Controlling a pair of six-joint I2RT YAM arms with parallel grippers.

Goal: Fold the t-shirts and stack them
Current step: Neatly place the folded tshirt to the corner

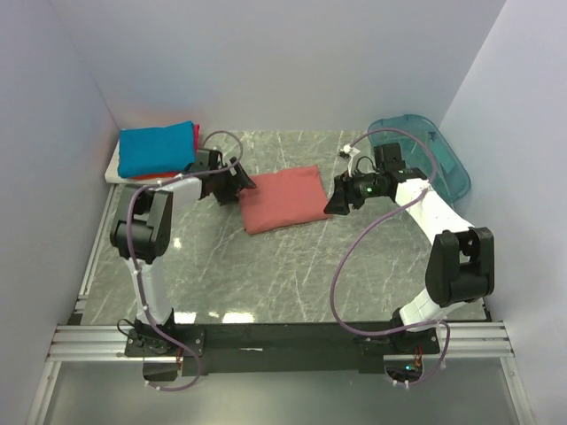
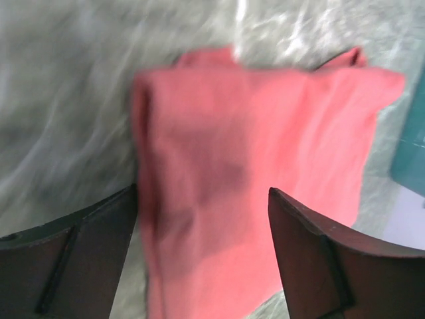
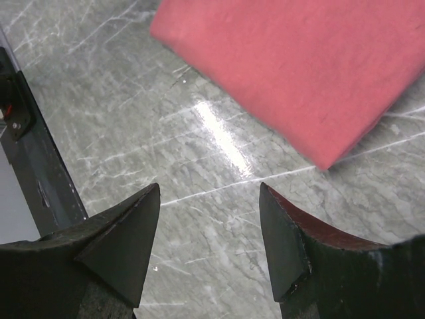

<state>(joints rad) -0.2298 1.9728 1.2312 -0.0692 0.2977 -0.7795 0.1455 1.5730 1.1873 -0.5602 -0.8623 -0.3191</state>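
Folded salmon-pink cloth t-shirt (image 1: 282, 198) flat, centre of grey marbled desk (image 1: 266, 274). Left hand (image 1: 239, 182) spread at its left edge; right hand (image 1: 337, 200) spread, empty, just off right edge. Risk: shallow pinch takes top layer only, fold opens during carry to blue folded t-shirt (image 1: 157, 148) pile.

The red t-shirt (image 1: 196, 132) lies mostly hidden under the blue t-shirt (image 1: 157, 149).

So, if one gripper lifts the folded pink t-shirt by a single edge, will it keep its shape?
Probably not. The pink t-shirt is soft cloth folded in loose layers, so it would likely sag and unfold. It looks light for its size. The table is glossy, so a push may slide it or bunch its edge.
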